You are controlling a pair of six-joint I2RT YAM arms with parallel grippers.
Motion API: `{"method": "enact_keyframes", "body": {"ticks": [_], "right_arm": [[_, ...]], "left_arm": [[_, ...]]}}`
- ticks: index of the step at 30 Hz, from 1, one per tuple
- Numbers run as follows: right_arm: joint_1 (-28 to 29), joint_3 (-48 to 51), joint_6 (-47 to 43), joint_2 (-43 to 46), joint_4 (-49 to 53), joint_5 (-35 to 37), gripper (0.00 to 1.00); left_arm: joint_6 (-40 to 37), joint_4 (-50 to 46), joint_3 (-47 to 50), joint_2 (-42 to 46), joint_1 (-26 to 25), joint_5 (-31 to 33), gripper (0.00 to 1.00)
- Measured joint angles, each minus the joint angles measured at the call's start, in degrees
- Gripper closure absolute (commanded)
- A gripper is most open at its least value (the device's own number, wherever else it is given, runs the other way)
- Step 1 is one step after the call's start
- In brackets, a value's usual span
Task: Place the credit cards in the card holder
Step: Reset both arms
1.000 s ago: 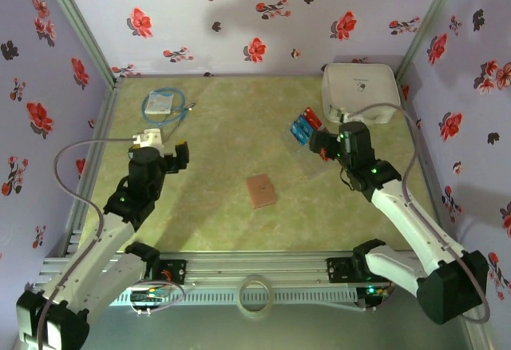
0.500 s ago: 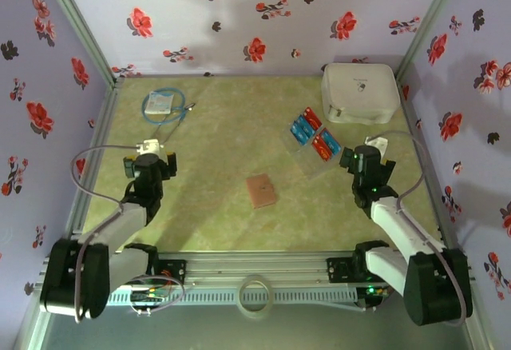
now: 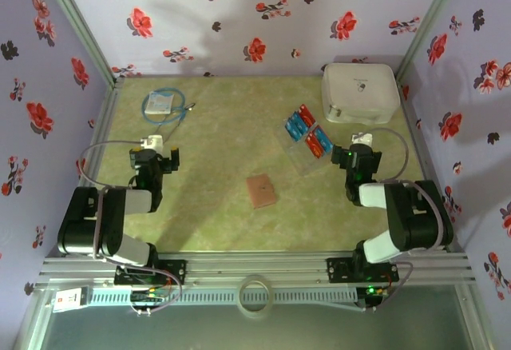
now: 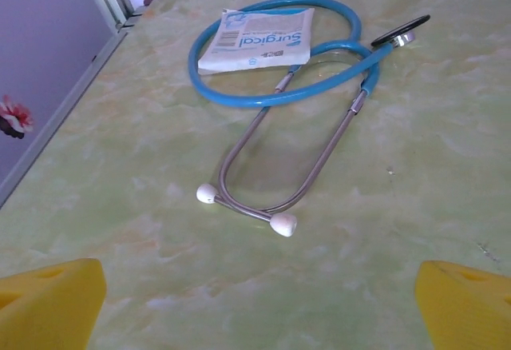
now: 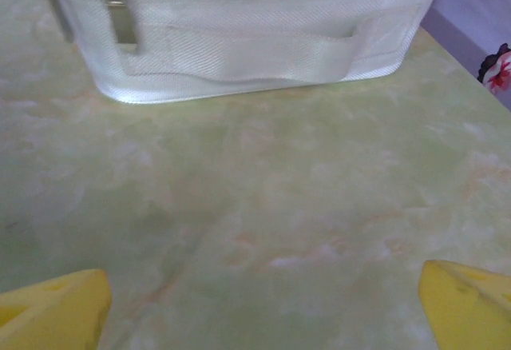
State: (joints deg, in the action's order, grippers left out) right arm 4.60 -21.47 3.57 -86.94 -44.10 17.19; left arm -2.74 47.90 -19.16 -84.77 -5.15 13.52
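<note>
Nothing is picked up yet: left gripper [image 3: 153, 160] and right gripper [image 3: 353, 157] gape wide and empty, flanking the card holder [image 3: 261, 190] — the credit cards [image 3: 308, 133] lie beyond it to the right, likely calling for a right-arm reach next.

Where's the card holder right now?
Top view: the card holder lies near the middle of the table, nearer and left of the clear tray holding the credit cards.

Bench [image 3: 215, 134] top was pale green with a marbled pattern, matte and evenly lit. Three walls enclosed it: back wall [image 3: 239, 22], left wall [image 3: 36, 86] and right wall [image 3: 475, 78], all lilac with a red and dark flower print. Grey metal posts [image 3: 78, 26] stood at the back corners. A slotted aluminium rail [image 3: 255, 266] ran along the near edge.
</note>
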Motion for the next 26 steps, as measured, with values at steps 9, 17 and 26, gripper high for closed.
{"method": "enact_keyframes", "body": {"ticks": [9,17,26], "right_arm": [[-3.8,-0.8,0.5,-2.7,-4.1,-7.2,0.01],[-4.0,-0.9,1.3,-2.7,-4.7,-7.3,0.01],[-4.0,-1.0,1.5,-2.7,-4.9,-7.1,0.01]], "left_arm": [[2.3,0.6,-3.4,-3.4,5.8,-7.6,0.0],[2.6,0.5,-3.7,-3.4,5.4,-8.7,0.0],[2.6,0.5,-3.7,-3.4,5.1,-8.7,0.0]]}}
